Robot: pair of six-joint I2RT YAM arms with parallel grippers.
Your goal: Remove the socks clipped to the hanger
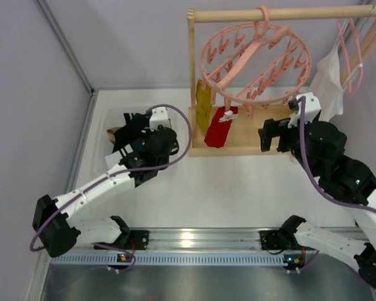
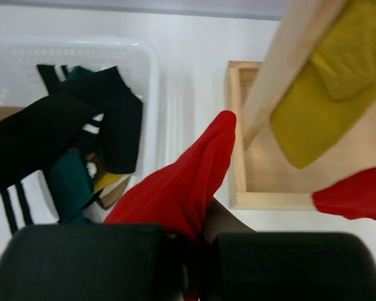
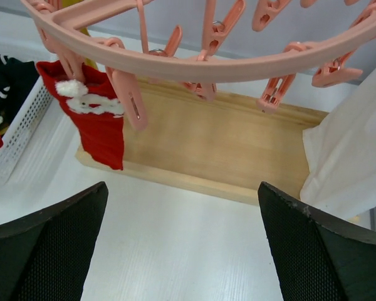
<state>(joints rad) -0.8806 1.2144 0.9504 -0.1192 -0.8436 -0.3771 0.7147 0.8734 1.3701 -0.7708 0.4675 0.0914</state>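
Right gripper (image 3: 182,213), wide and empty, sits below the hanger (image 3: 238,63); the clipped red sock (image 3: 97,119) hangs vertically from the hanger's left side, nearer it than the left gripper (image 2: 188,266), which pinches a loose red sock (image 2: 182,182).

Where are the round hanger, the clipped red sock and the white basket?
round hanger (image 3: 238,68): right wrist view, its ring.
clipped red sock (image 3: 103,138): right wrist view, its lower half.
white basket (image 2: 62,45): left wrist view, its rim.
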